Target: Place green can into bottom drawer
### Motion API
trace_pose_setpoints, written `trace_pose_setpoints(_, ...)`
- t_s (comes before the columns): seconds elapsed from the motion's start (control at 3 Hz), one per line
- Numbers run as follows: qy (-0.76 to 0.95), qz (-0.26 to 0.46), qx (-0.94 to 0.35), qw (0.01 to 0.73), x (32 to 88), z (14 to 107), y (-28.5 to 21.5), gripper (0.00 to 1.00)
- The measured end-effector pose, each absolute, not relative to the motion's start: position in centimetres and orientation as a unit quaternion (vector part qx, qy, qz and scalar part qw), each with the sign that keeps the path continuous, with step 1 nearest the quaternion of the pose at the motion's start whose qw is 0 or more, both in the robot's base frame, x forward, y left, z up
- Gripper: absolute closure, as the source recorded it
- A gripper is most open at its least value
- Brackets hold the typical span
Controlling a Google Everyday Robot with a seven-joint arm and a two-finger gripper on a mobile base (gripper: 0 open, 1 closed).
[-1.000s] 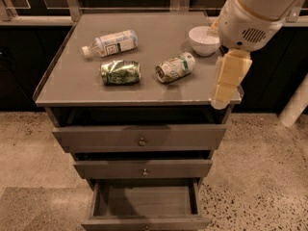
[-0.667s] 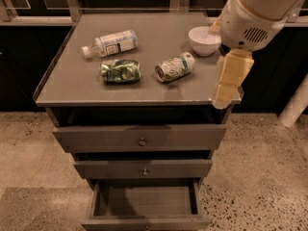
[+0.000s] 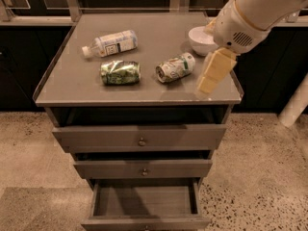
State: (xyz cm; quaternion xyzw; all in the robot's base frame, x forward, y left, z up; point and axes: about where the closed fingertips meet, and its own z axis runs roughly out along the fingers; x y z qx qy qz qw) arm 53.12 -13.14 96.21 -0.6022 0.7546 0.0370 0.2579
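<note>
Camera view from above a grey-brown three-drawer cabinet (image 3: 57, 99): the small, dented dark-green metal can (image 3: 120, 72) lies on its side on the cabinet's top, left of centre and near the front edge. The robot's pale yellow two-finger gripper (image 3: 212, 73) hangs over the front right corner of the cabinet's top, well apart from the green can and carrying nothing; how far it is open cannot be told. Also on the cabinet's top are a whitish can with green stripes (image 3: 175, 67) lying at the middle, a clear plastic bottle with a pale label (image 3: 109, 43) lying towards the back left, and a white bowl (image 3: 201, 41) at the back right. At the foot of the cabinet, the deep bottom drawer (image 3: 144, 202) stands pulled out.
</note>
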Motion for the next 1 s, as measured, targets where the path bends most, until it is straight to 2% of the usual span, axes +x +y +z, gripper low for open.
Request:
trace_pose_setpoints(0.33, 0.745, 0.073, -0.590, 0.302, 56.8, 95.3, -10.8, 0.00)
trace_pose_setpoints(0.67, 0.725, 0.126, -0.599, 0.316, 59.9, 93.5, -6.9, 0.00)
trace_pose_setpoints(1.0, 0.725, 0.126, -0.599, 0.316, 59.9, 93.5, -6.9, 0.00)
